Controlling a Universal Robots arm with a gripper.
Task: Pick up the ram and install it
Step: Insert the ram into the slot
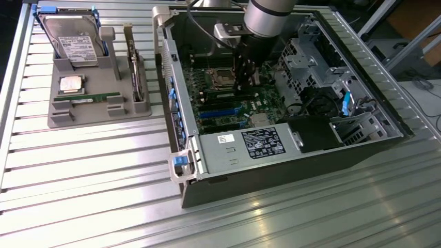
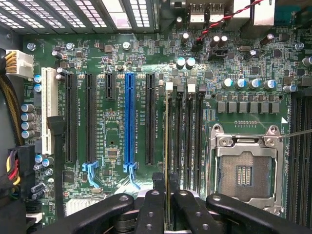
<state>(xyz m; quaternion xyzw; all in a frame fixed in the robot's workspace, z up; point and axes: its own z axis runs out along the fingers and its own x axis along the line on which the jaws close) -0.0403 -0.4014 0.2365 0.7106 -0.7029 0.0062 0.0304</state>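
Item: long, thin green circuit-board ram stick, seen edge-on in the wrist view, standing upright in the first of the black memory slots on the green motherboard. Its near end sits between the black fingers of the tool, which are closed in on it.

In the exterior view the tool reaches straight down into the open grey computer case, at about 12 o'clock from the silver power supply box.

Adjacent board features: blue expansion slot beside the memory slots; empty silver CPU socket on their other side.

Off the case, at 9 o'clock on the ribbed metal surface: grey parts tray holding a hard drive, a square silver CPU chip, a second green ram stick and an upright bracketed card.
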